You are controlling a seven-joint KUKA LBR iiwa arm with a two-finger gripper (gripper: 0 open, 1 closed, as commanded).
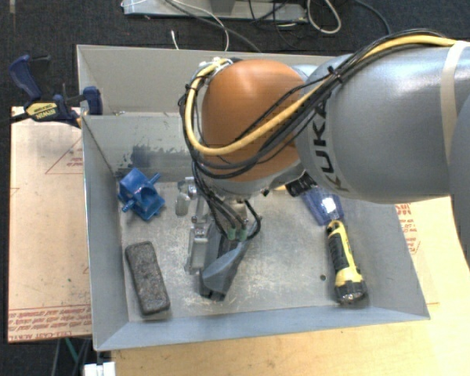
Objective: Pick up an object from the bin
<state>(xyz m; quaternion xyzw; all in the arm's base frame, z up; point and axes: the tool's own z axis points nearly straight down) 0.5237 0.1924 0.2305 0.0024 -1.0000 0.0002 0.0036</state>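
Note:
My gripper [206, 272] hangs under the orange wrist cover, low over the bin floor in the front middle. A flat grey block [146, 277] lies on the floor to its left, a short way off. Further back on the left sits a blue plastic piece [141, 193]. I see nothing that I can name held in the gripper.
A yellow and black pen-shaped tool [343, 262] lies near the bin's right wall. A small blue and white thing [322, 206] lies just behind it, partly under the arm. The arm and its cover hide the bin's back middle.

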